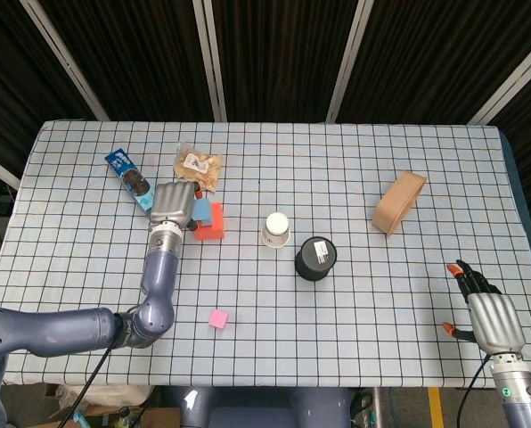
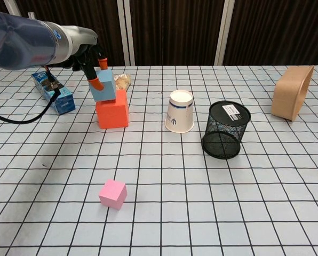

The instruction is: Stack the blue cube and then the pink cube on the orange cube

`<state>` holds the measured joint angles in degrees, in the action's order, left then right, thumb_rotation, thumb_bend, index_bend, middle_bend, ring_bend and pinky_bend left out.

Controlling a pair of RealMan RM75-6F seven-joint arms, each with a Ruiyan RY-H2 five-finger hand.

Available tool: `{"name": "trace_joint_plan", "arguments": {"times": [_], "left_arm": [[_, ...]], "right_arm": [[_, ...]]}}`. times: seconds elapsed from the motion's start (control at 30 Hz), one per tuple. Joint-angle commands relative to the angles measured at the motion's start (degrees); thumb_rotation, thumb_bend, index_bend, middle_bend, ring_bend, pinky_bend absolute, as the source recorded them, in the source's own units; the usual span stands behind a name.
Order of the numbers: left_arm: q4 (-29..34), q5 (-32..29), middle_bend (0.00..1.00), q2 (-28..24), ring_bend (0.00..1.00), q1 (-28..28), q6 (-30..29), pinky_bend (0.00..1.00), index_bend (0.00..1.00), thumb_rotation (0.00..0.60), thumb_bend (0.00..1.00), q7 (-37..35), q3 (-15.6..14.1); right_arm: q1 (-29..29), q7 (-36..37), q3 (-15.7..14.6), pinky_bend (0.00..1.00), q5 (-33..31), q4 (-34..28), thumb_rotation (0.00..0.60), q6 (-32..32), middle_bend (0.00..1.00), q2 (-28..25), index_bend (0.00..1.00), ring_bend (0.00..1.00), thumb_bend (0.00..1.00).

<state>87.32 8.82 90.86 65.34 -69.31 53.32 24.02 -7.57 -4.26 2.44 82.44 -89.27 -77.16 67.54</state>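
My left hand (image 2: 90,63) (image 1: 174,204) holds the blue cube (image 2: 104,86) (image 1: 200,210), tilted, just above the top left part of the orange cube (image 2: 112,111) (image 1: 215,220). Whether the two cubes touch I cannot tell. The orange cube stands on the table at the left. The pink cube (image 2: 113,194) (image 1: 217,318) lies alone near the front edge. My right hand (image 1: 490,317) hangs above the table's right front corner with fingers apart, holding nothing; the chest view does not show it.
A blue carton (image 2: 53,92) and a snack bag (image 2: 121,81) lie just behind and left of the orange cube. A white paper cup (image 2: 180,111) stands upside down, next to a black mesh pen holder (image 2: 225,130). A tan container (image 2: 291,99) sits at the right.
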Motion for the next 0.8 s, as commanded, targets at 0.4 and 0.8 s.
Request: {"name": "trace_joint_plan", "arguments": {"times": [0.4, 0.8], "left_arm": [[-0.3, -0.5, 0.9, 0.6, 0.79, 0.4, -0.5, 0.84, 0.43, 0.6, 0.28, 0.4, 0.0], [-0.8, -0.3, 0.9, 1.2, 0.8, 0.5, -0.5, 0.84, 0.41, 0.6, 0.28, 0.5, -0.1]], "right_arm": [[0.0, 0.3, -0.1, 0.37, 0.2, 0.0, 0.6, -0.1, 0.1, -0.1, 0.12, 0.17, 0.1], [-0.1, -0.1, -0.1, 0.37, 0.0, 0.1, 0.6, 0.2, 0.1, 0.1, 0.12, 0.17, 0.1]]}}
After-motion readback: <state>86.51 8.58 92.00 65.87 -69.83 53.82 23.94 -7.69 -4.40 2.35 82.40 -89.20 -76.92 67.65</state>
